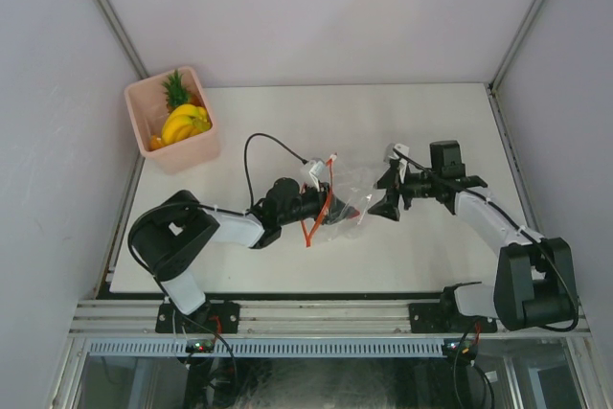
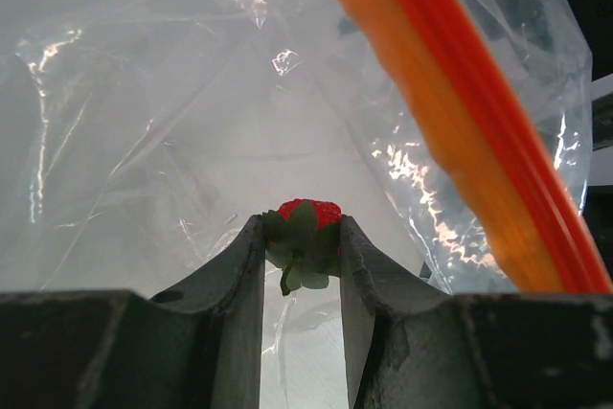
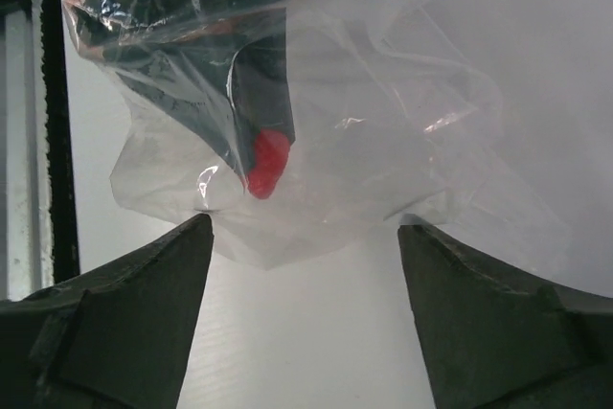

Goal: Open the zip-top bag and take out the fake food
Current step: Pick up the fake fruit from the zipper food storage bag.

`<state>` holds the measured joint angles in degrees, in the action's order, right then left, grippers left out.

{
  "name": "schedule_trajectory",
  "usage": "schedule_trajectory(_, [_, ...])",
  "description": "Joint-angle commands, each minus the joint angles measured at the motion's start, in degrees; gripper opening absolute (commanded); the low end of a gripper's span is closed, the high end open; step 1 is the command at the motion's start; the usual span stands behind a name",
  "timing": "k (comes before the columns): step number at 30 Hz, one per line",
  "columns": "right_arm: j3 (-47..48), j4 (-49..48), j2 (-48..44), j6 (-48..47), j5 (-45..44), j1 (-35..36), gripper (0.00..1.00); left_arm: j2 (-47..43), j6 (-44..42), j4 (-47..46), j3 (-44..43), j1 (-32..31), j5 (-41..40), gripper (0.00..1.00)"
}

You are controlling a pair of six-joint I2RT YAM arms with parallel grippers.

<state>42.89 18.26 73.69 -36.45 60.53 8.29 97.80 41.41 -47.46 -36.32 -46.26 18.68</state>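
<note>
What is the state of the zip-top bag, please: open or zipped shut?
Open. The left gripper is inside the zip-top bag, shut on a strawberry, with the orange zip strip passing beside it.

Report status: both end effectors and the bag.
Left end effector inside zip-top bag, shut on toy strawberry. Right end effector open at bag's bottom. Nothing blocking.

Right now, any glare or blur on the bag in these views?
Left wrist: glints streak the zip-top bag, zip strip blurred, strawberry sharp. Right wrist: mild glints, strawberry readable through film. Top external: even light, bag faint.
</note>
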Motion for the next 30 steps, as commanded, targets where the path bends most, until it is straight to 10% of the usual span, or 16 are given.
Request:
schedule_trajectory(1, [1.14,-5.12,2.11,6.13,1.49,2.11,0.67,-2.81,-0.67,-2.31,-1.13,-0.31,0.24,0.13])
schedule_trajectory(5, [3.14,-3.21,4.17,4.79,1.00,2.45,0.18,-4.19,-0.84,-2.16,-0.46,-0.24,-0.22,0.13])
schedule_trajectory(9, [3.95,-0.86,3.51,1.99,0.50,0.93,0.02,-6.73,-1.16,-1.41,1.24,0.13,-1.67,0.13])
schedule_trajectory(30, [3.60,-0.48,-1.65,-0.41,-6.17,-2.61,0.00,-19.85,2.51,-1.55,10.99,7.46,-5.95,0.13])
